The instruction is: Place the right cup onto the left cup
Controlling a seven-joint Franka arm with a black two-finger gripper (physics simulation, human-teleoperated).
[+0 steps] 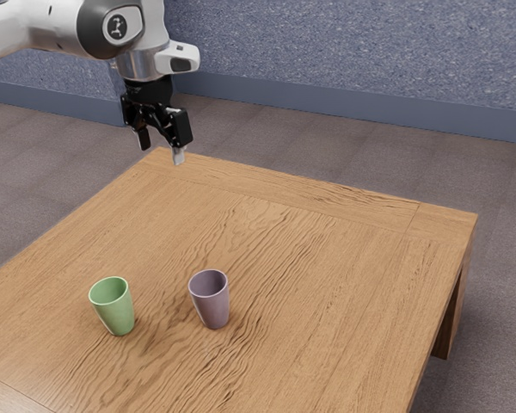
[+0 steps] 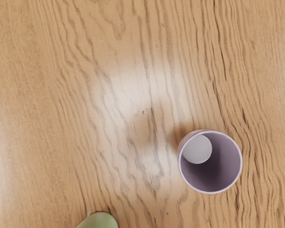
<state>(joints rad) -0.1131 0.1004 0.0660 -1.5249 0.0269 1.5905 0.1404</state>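
Purple cup (image 1: 212, 303), probably yours to lift: upright on the bench (image 1: 344, 284), near but apart from the upright green cup (image 1: 117, 311). Hand (image 1: 161, 149): raised, empty, spread wide. You should centre it over the purple cup, descend straight, and close evenly before lifting.

The brown wooden table (image 1: 344, 275) and what it carries

The table has a flat top with dark, wavy grain. On its near part stand two cups, upright and apart from each other. At the exterior view's left is a light green, round, tapered cup (image 1: 118, 315); to the right of it is a dull purple cup (image 1: 212, 307) of similar form. Their material I cannot tell.
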